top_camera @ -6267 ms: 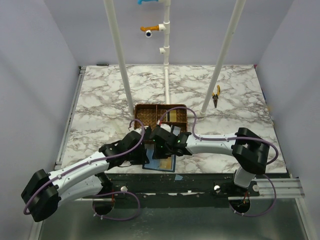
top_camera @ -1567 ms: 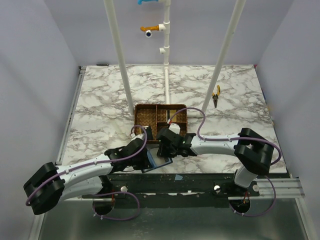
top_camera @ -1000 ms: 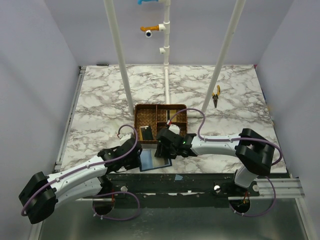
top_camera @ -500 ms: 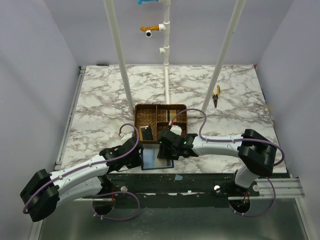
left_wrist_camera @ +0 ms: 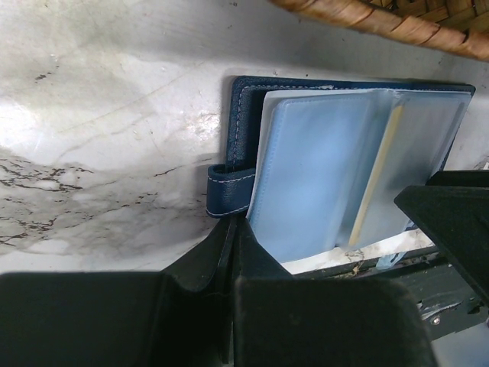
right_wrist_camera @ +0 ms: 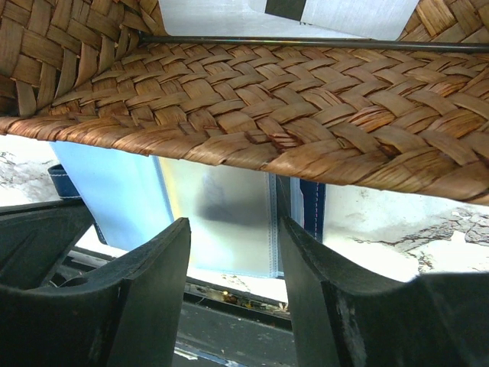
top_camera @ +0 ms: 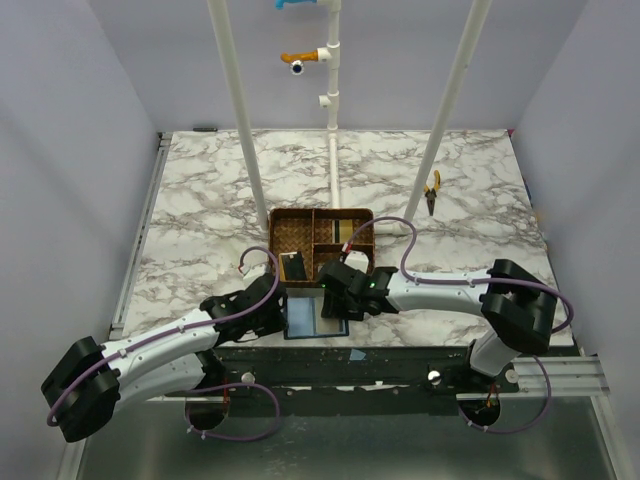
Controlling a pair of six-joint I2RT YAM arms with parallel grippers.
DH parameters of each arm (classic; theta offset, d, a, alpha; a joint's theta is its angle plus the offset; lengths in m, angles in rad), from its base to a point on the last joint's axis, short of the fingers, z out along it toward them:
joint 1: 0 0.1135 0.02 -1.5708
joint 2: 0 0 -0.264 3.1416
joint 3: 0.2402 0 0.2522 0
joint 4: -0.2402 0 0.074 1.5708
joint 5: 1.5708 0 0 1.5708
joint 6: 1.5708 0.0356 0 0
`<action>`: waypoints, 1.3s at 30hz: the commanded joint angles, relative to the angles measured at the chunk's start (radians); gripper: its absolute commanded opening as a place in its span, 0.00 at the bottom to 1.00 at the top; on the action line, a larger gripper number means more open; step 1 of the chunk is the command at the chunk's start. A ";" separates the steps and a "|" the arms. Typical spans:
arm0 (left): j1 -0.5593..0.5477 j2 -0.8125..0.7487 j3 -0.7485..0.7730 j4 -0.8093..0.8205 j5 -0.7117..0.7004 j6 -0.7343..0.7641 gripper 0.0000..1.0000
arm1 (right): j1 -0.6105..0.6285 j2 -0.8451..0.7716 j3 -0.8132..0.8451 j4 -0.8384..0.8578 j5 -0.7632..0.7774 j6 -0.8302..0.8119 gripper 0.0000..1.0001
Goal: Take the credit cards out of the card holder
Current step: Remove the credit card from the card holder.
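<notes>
The navy card holder (top_camera: 300, 320) lies open at the table's near edge, its pale clear sleeves up (left_wrist_camera: 321, 160). A gold card's edge (left_wrist_camera: 376, 180) shows inside a sleeve. My left gripper (top_camera: 277, 315) is shut on the holder's left cover edge by the strap (left_wrist_camera: 233, 228). My right gripper (top_camera: 336, 304) hovers open and empty over the holder's right sleeves (right_wrist_camera: 229, 214), just under the tray's rim. A dark card (top_camera: 293, 266) lies in the wicker tray's left part. More cards (top_camera: 346, 232) lie in the tray; one pale card shows in the right wrist view (right_wrist_camera: 328, 11).
The brown wicker divided tray (top_camera: 290, 215) stands just behind the holder, and its woven wall (right_wrist_camera: 267, 107) fills the upper right wrist view. Three white posts (top_camera: 240, 120) rise behind it. Yellow-handled pliers (top_camera: 432, 192) lie at the back right. The table's near edge runs under the holder.
The tilted holder has come down flat. A dark card now lies in the tray. My right gripper has shifted slightly right over the holder. The left gripper stays at its left edge.
</notes>
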 commanded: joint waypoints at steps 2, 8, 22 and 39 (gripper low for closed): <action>0.001 0.016 -0.035 -0.029 0.008 0.017 0.00 | 0.007 -0.003 -0.022 -0.021 0.018 -0.005 0.55; 0.001 0.023 -0.035 -0.013 0.016 0.024 0.00 | 0.007 0.005 -0.060 0.079 -0.050 0.002 0.55; 0.001 0.029 -0.041 0.013 0.034 0.035 0.00 | 0.007 -0.076 -0.105 0.207 -0.071 0.015 0.51; 0.001 -0.079 -0.020 -0.070 0.046 0.046 0.00 | 0.007 -0.083 -0.093 0.212 -0.067 0.022 0.55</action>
